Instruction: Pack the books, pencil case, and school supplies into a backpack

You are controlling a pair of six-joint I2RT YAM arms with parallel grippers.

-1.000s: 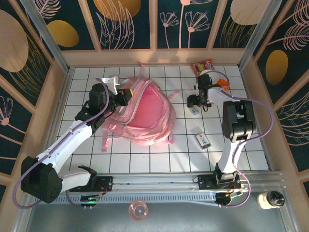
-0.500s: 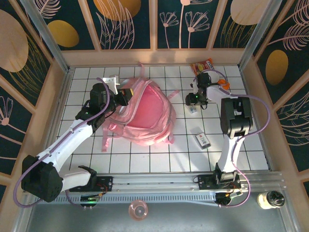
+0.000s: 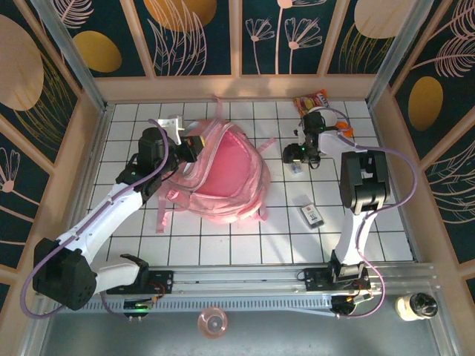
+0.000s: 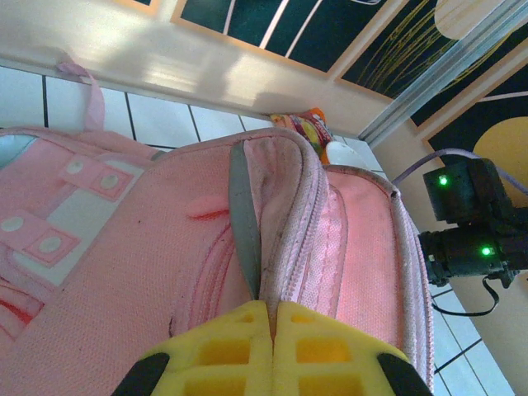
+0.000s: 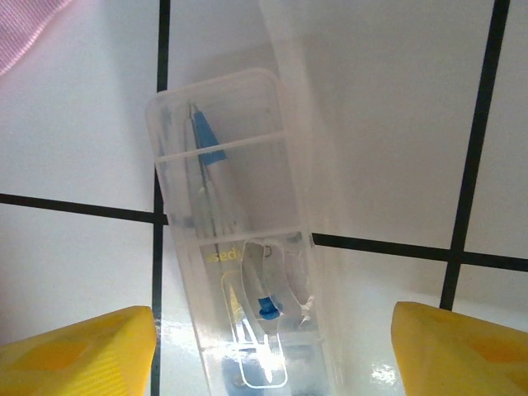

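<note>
The left gripper (image 4: 271,312) stays clenched on the open rim of the pink backpack (image 3: 223,178), which lies unmoved at mid-table. To the right, the right gripper (image 5: 272,351) has edged slightly toward the bag and now hangs released, its fingers wide either side of the clear pencil case (image 5: 235,214). A dark labelled item (image 3: 312,215) lies nearer the bases, and a snack packet (image 3: 310,100) lies by the far wall.
</note>
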